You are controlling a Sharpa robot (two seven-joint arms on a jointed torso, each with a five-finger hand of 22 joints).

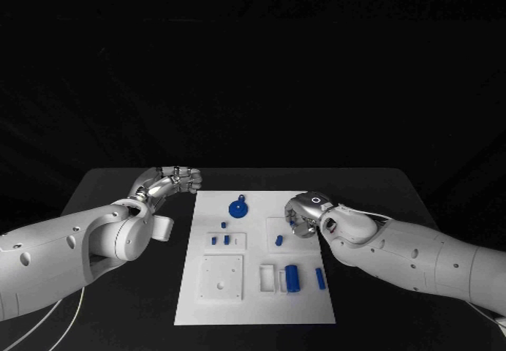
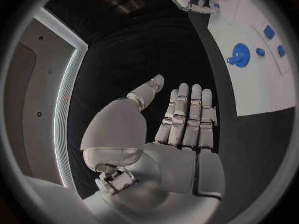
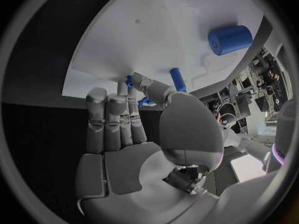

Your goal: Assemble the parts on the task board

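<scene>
Both white arms fill the lower corners of the head view, and between them the task board [image 1: 257, 256] lies on the black worktop [image 1: 116, 183] in the lower middle of the frame. On it sit the blue parts: a round disc with a knob [image 1: 239, 209] near the board's upper edge, small pegs [image 1: 221, 239] in a recess at its left, a thick cylinder [image 1: 291, 278] and a slim pin [image 1: 319, 278] at lower right. The left hand [image 1: 172, 180] hovers left of the board's upper corner, off the plate. The right hand [image 1: 303, 216] is down at the board's right side, most likely closed on a small blue peg [image 1: 279, 240]. From the left wrist, the left hand [image 2: 181, 124] is part open, fingers gently bent and side by side, holding nothing, with the board [image 2: 261, 84] at the right of the frame. From the right wrist, the right hand [image 3: 127, 129] has curled fingers reaching to the board [image 3: 156, 40]; a small blue piece [image 3: 129, 80] sits at the fingertips, most likely pinched. By their look the parts are stiff, light, smooth plastic, likely slippery; the pegs would best be pinched across their sides at mid-length, the disc by its knob.
</scene>
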